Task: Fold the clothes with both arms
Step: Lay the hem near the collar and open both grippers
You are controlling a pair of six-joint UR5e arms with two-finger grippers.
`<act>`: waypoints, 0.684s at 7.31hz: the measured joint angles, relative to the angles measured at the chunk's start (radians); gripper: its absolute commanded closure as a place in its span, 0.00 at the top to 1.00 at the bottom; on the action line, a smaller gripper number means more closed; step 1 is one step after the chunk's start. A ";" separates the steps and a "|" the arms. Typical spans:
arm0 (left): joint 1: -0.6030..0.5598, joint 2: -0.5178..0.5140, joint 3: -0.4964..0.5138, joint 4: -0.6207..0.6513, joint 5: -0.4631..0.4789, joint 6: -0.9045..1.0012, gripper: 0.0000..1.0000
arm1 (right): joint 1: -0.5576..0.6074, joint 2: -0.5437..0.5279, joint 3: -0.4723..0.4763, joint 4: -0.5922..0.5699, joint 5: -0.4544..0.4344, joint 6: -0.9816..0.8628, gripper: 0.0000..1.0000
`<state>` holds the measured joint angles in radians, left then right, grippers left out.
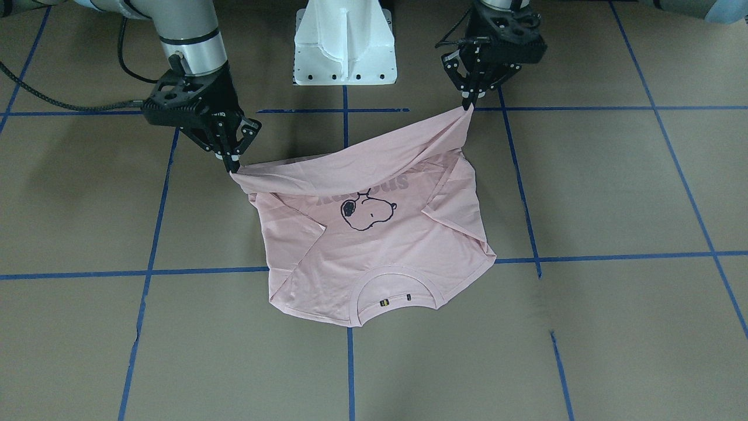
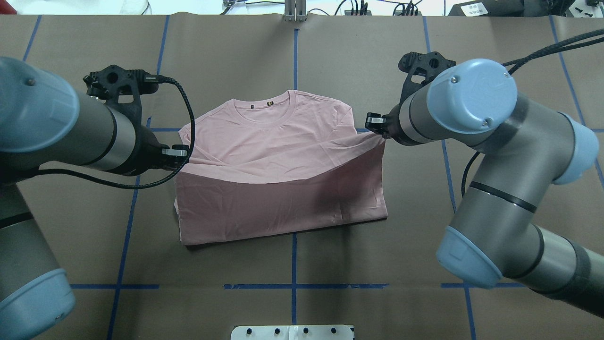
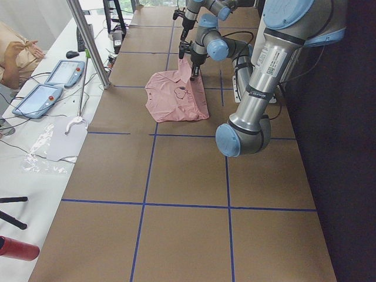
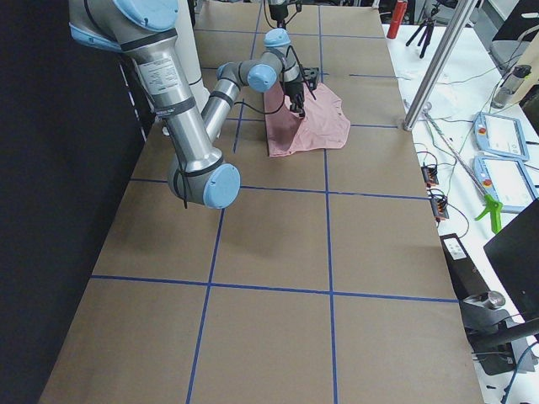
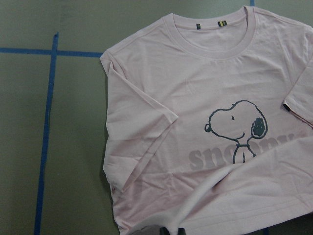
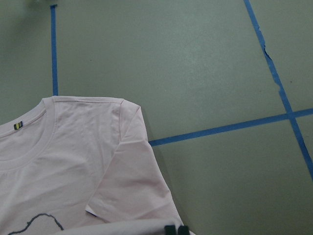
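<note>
Pink T-shirt (image 2: 283,141) lay print-up on table (image 2: 330,264), collar (image 2: 264,106) at 12 o'clock in overhead view. L gripper (image 2: 175,152) was pinched closed on hem (image 1: 350,166) corner at shirt's 9 o'clock. R gripper (image 2: 376,121) did likewise at 3 o'clock, both corners raised. Hem ran approx 9-to-3, w/ collar toward 12 from fingers. R side sat nearer it, so L prob needs more travel.

You had on hand: left arm (image 2: 96,137) and right arm (image 2: 500,158), grey metal tubes; light-blue joint caps (image 2: 472,94); black cables (image 2: 191,111); black open-framed two-finger left tool (image 1: 467,104) and right tool (image 1: 232,165); one white pedestal (image 1: 345,41).
</note>
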<state>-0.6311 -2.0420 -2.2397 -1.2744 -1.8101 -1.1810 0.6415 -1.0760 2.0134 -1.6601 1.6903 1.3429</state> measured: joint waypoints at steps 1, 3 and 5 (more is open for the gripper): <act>-0.014 -0.001 0.037 -0.036 0.000 0.007 0.00 | 0.009 0.009 -0.046 0.033 0.000 -0.003 0.00; -0.043 -0.001 0.124 -0.116 0.000 0.041 0.00 | 0.030 0.056 -0.176 0.109 -0.001 -0.011 0.00; -0.083 -0.001 0.280 -0.266 0.001 0.060 0.00 | 0.051 0.113 -0.323 0.205 -0.003 -0.012 0.00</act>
<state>-0.7142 -2.0433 -1.9596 -1.5400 -1.8087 -1.1210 0.6928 -0.9630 1.6909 -1.4552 1.6876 1.3312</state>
